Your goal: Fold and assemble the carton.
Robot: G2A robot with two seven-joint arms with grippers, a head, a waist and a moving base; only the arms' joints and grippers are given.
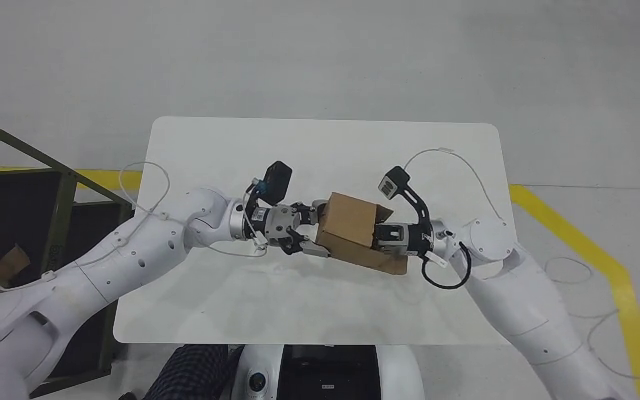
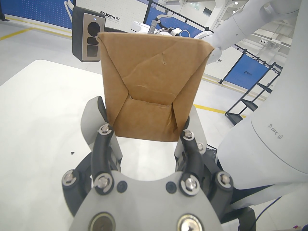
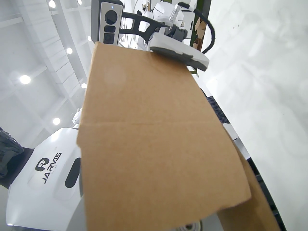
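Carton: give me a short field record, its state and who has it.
object: brown cardboard carton, box shape formed
left gripper: fingers clamp the carton's sides
end at left gripper: flaps folded shut
end at right gripper: flap open
support: white table, carton over its middle

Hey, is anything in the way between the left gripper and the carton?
Nothing visible is. The left gripper straddles the folded end of the carton, with a finger against each side.
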